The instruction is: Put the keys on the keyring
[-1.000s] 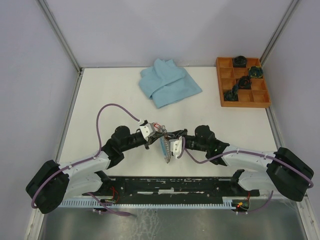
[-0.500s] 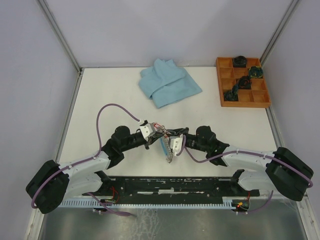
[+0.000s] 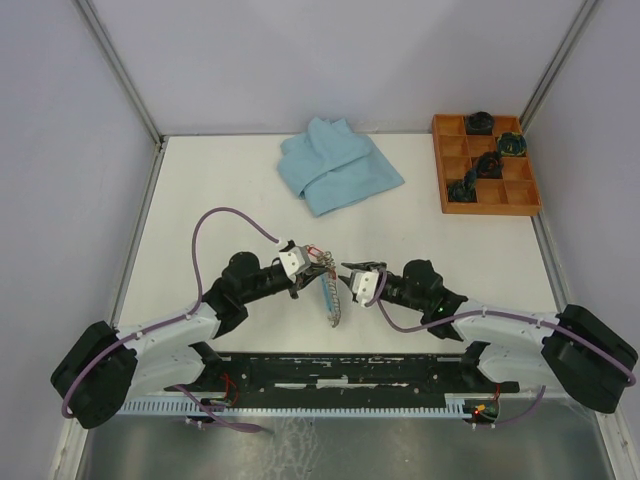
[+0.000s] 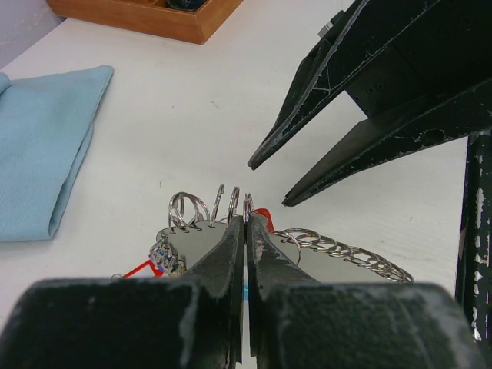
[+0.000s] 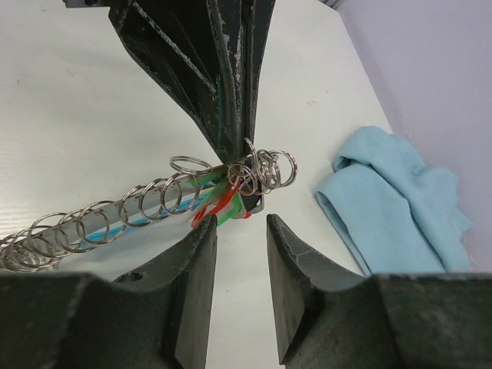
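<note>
Showing only right-wrist-side: green key tag (image 5: 227,219)

A white table (image 3: 200,180) is shown. A folded light-blue cloth (image 3: 340,165) is laid near the middle of its far edge, and an orange-brown compartment tray (image 3: 521,190) is set in its far right corner, well apart.

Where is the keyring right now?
In the top view the keyring is near the middle of the table, its far end pinched by the left gripper, trailing back toward the near edge; the open right gripper is close on its right.
</note>
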`<state>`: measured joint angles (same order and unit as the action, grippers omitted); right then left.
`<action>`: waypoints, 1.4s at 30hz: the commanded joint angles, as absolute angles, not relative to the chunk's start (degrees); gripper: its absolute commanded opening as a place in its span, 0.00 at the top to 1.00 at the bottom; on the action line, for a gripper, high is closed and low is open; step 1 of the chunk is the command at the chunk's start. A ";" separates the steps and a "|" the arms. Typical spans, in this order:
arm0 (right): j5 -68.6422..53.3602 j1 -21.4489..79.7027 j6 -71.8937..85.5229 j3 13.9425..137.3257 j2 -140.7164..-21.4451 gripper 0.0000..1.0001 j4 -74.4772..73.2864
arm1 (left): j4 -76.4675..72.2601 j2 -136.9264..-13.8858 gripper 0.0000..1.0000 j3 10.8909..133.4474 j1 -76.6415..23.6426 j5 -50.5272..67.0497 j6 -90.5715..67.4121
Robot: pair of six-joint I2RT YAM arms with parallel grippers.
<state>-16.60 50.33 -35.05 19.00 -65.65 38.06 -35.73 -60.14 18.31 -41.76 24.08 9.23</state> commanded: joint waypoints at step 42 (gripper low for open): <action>-12.99 49.90 -23.61 17.21 -74.88 0.98 55.51 | -42.98 -56.00 0.97 17.10 -41.87 23.63 8.44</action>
